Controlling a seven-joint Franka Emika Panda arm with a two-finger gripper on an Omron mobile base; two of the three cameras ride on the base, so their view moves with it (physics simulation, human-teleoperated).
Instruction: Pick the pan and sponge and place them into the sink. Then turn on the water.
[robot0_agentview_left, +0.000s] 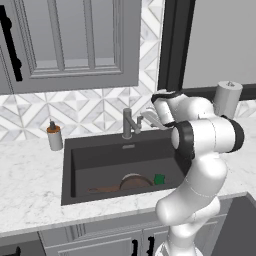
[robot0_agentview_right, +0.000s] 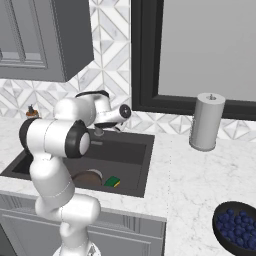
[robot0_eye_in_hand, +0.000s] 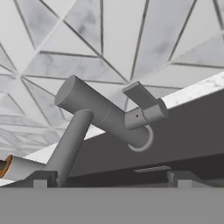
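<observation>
The pan (robot0_agentview_left: 131, 182) lies inside the sink (robot0_agentview_left: 100, 162), near its front wall, and the handle points to the left. The sponge (robot0_agentview_left: 159, 179) lies just beside the pan on the right, also on the sink floor. Behind the sink stands the faucet (robot0_agentview_left: 128, 124). The gripper (robot0_eye_in_hand: 111, 178) is held near the faucet with its fingers spread wide and holds nothing. In the hand view the faucet lever (robot0_eye_in_hand: 141, 97) is between the fingertips and above them.

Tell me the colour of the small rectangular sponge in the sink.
Green sponge with a yellow underside, clearest in the right base view.
</observation>
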